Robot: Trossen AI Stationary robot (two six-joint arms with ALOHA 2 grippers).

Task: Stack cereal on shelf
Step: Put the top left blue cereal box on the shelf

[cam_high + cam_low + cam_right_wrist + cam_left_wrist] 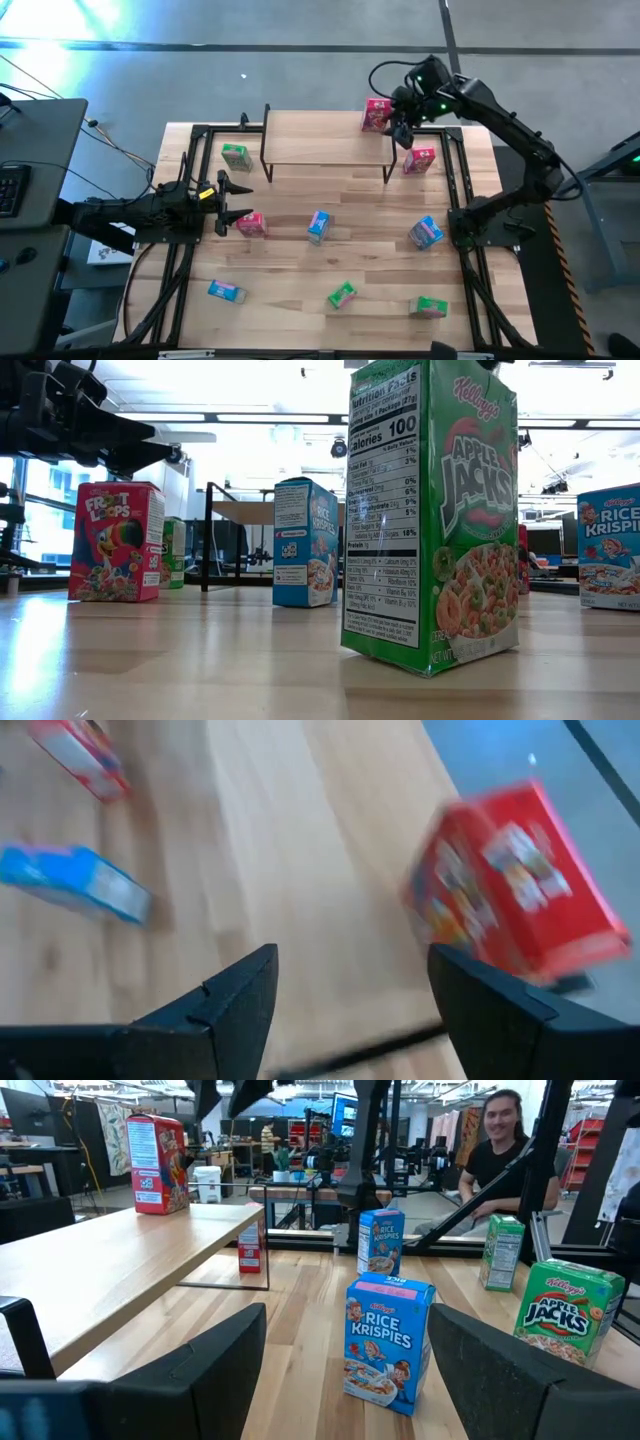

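Note:
The shelf (325,145) stands at the table's far middle. A pink-red cereal box (377,114) stands upright on its right end and also shows in the right wrist view (515,890). My right gripper (403,132) hovers open and empty just right of that box (350,970). My left gripper (225,200) is open and empty at the table's left (348,1320), well above the wood. It points at a blue box (390,1342) farther off, with a pink-red box (251,224) just near of it. The other boxes lie scattered on the table.
On the table are a green box (235,156) at far left, a pink-red box (418,160) by the shelf's right leg, blue boxes (318,226) (425,232) (226,291) and green boxes (341,295) (430,306). A person (505,1140) sits beyond the table.

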